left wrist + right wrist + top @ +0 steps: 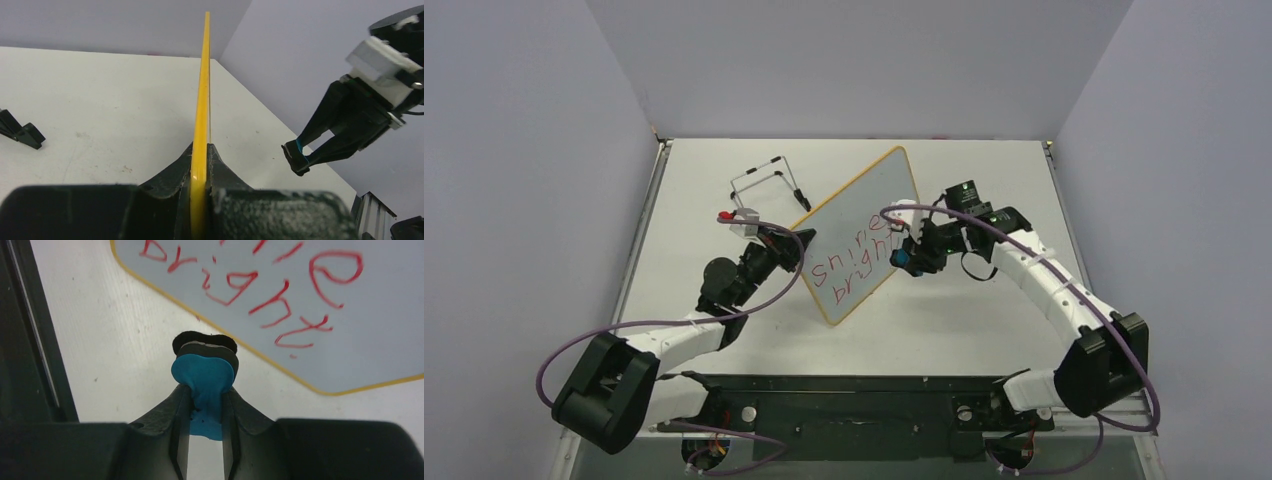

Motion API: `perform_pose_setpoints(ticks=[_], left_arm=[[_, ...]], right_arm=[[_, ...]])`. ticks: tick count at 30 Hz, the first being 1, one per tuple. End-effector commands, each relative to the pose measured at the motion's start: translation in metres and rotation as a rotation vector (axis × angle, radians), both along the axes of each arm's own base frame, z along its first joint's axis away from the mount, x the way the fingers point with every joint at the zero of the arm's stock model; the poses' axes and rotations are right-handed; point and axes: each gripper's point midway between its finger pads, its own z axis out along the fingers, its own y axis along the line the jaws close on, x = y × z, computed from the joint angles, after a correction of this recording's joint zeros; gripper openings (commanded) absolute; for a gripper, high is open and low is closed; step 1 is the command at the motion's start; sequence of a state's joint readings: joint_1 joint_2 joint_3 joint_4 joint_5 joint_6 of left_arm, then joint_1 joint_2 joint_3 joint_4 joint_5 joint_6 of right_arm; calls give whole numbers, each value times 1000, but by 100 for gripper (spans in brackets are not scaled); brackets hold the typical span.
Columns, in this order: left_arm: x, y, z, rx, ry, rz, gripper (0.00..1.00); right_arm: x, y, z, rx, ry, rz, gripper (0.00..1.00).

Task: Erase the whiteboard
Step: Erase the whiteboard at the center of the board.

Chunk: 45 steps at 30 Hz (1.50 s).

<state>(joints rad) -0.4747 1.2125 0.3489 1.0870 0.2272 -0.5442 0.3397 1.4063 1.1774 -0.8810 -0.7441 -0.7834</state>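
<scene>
Here's the whiteboard (859, 235), up off the flat and tilted over the middle of the table (984, 320), its long axis running from near-left to far-right. Glossy white face, rounded corners, thin yellow frame all round. Red handwriting fills the lower half of the face, and it reads "Shine bright", some letters broken by gaps in their strokes. The upper half is bare white.

The left gripper (799, 240) is clenched on the board's left edge. From the left wrist the yellow frame runs straight up out of the pinched fingers (220, 165), edge-on, a thin bright line. Whether the board's near corner rests on the table, I can't tell.

Over on the right, the right gripper (907, 258) is clamped on an eraser (202, 372), a blue block with a black pad at its tip, squeezed between the jaws. The pad points toward the written face, near the end of "bright". From the right wrist it sits just beside the frame, over bare table, with the red letters close ahead. No contact with the face shows.

Behind the board, toward the far-left of the table, a thin silver-grey wire stand (767, 180) with black parts lies flat, apart from everything else.
</scene>
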Motion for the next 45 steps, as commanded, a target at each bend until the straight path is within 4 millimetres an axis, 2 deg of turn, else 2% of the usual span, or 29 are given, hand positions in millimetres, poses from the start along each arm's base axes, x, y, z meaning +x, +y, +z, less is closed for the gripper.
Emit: perform_pose_setpoints(ticks=[1, 2, 3, 4, 8, 15, 20, 25, 32, 34, 36, 39, 43, 45], left_arm=[[2, 8, 12, -88, 10, 43, 0], [4, 10, 11, -98, 18, 57, 0], [3, 11, 10, -106, 25, 59, 0], [4, 12, 10, -111, 28, 67, 0], [7, 13, 9, -127, 49, 81, 0], [10, 15, 6, -133, 82, 104, 0], [10, 13, 6, -139, 93, 100, 0], [9, 14, 5, -139, 99, 107, 0], [8, 13, 5, -138, 100, 97, 0], [8, 12, 5, -138, 99, 96, 0], [7, 12, 4, -135, 101, 94, 0], [7, 11, 4, -133, 102, 91, 0], [7, 10, 5, -132, 101, 83, 0], [7, 9, 5, -128, 100, 80, 0]], right_arm=[[24, 43, 47, 97, -271, -104, 0], [28, 55, 45, 96, -341, -110, 0], [31, 69, 56, 129, -410, -118, 0], [30, 73, 51, 129, -421, -133, 0], [35, 109, 55, 176, -441, -193, 0], [12, 156, 54, 284, -381, -128, 0], [-13, 183, 32, 286, -304, -46, 0], [-16, 191, 20, 283, -269, -35, 0], [0, 185, 4, 227, -286, -87, 0], [11, 184, 8, 229, -316, -137, 0], [12, 182, 10, 235, -316, -141, 0], [-3, 190, 6, 234, -305, -59, 0], [-40, 196, -23, 113, -264, 131, 0], [-49, 200, -27, 83, -266, 181, 0]])
